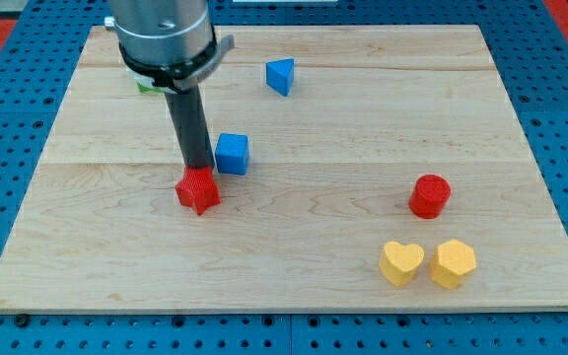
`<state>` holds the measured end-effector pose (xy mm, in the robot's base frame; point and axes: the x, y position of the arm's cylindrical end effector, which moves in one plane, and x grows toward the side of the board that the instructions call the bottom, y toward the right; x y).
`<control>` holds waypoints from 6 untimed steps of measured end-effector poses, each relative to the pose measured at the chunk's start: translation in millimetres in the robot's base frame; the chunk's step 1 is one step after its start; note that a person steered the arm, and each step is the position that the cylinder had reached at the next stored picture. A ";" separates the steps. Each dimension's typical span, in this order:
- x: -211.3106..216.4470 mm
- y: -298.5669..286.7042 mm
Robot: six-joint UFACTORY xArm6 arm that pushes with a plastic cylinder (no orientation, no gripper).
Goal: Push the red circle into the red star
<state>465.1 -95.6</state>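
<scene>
The red circle [429,195] is a short red cylinder at the view's right, on the wooden board [314,256]. The red star [198,189] lies left of the middle, far to the left of the circle. My tip [200,169] stands at the star's upper edge, touching it or just behind it. The dark rod rises from there to the grey arm at the view's top left.
A blue cube [232,153] sits just right of the rod. A blue triangular block [280,75] lies near the top. A yellow heart [401,262] and a yellow hexagon [453,263] sit below the red circle. A green block [147,87] peeks out behind the arm.
</scene>
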 end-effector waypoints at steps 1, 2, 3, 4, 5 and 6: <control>43.1 0.0; 76.4 0.0; 48.5 38.0; 38.2 108.2; 48.1 166.1; 76.9 198.4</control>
<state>542.0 102.8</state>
